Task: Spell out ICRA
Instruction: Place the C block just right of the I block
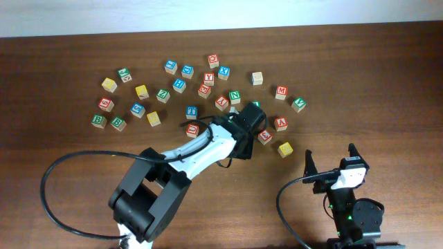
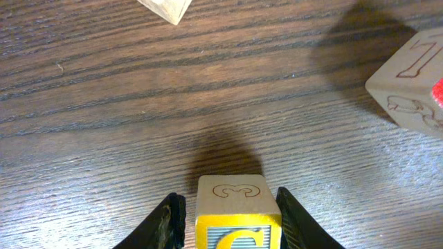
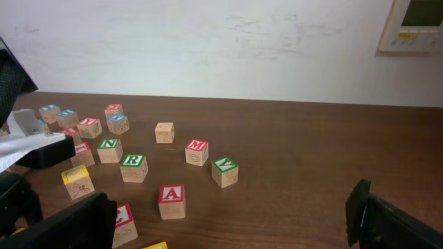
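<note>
At desk centre, a little toward right edge: left gripper (image 2: pixel 230 220) closing on sides of wooden cube with yellow-framed letter C (image 2: pixel 231 197). The cube is not yet lifted off the dark wood desk (image 1: pixel 62 48). Wooden cube with red A (image 1: pixel 280 124) near, toward right edge. Wooden cube with green R (image 3: pixel 133 168) near A. Right gripper (image 1: pixel 331 160) by front edge, right side, fingers spread wide, holding nothing.

The yellow block (image 2: pixel 232 207) between the left hand's fingers reads C. Ahead of the right hand (image 3: pixel 225 225) lie block A (image 3: pixel 172 200), block R (image 3: pixel 133 167), block M (image 3: pixel 196 152), block V (image 3: pixel 225 171) and block N (image 3: pixel 109 150).
</note>
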You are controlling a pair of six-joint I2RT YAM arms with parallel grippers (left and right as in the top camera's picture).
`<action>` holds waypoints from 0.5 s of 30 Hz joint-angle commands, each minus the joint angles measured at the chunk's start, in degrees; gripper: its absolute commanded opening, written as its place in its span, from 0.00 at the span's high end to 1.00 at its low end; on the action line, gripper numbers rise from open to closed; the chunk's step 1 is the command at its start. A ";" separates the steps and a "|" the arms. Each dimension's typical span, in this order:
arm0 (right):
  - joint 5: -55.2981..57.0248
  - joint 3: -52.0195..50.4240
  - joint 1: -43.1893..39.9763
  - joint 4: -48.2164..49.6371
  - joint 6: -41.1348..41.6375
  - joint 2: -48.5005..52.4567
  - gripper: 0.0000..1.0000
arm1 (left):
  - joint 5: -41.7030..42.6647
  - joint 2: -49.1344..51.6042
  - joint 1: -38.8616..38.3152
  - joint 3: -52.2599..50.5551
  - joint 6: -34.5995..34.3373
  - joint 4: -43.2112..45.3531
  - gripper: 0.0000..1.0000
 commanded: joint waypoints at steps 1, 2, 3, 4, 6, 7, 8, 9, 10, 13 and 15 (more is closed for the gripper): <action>-0.15 -0.28 -0.37 -0.37 0.07 -0.44 0.02 | -0.87 1.05 -0.09 1.16 2.12 -0.37 0.69; -0.15 -0.28 -0.37 -0.37 0.07 -0.44 0.02 | -0.87 1.05 -0.09 1.16 2.12 -0.35 0.69; -0.13 -0.28 -0.37 -0.37 0.07 -0.44 0.02 | -0.87 1.05 -0.09 1.16 2.12 -0.37 0.70; -0.13 -0.28 -0.37 -0.37 0.07 -0.44 0.02 | -0.85 1.05 0.07 1.16 2.12 -0.39 0.73; -0.13 -0.28 -0.37 -0.37 0.07 -0.44 0.02 | -0.72 1.03 0.07 1.16 2.10 -0.44 0.76; -0.13 -0.28 -0.37 -0.37 0.07 -0.44 0.02 | -0.20 1.03 0.07 1.18 2.08 -0.48 0.75; -0.15 -0.28 -0.37 -0.37 0.07 -0.44 0.02 | 0.04 0.83 0.07 1.18 1.88 -0.90 0.74; -0.15 -0.28 -0.37 -0.37 0.07 -0.44 0.02 | 0.22 0.37 0.09 1.27 1.88 -1.57 0.75; -0.15 -0.28 -0.37 -0.37 0.07 -0.44 0.02 | 0.24 -0.57 0.09 1.55 1.88 -2.69 0.74; -0.13 -0.28 -0.37 -0.37 0.07 -0.44 0.02 | 0.24 -5.64 0.09 2.12 1.86 -6.45 0.77; -0.13 -0.28 -0.37 -0.37 0.07 -0.44 0.02 | 0.22 -9.70 0.07 2.12 -0.20 -10.14 0.78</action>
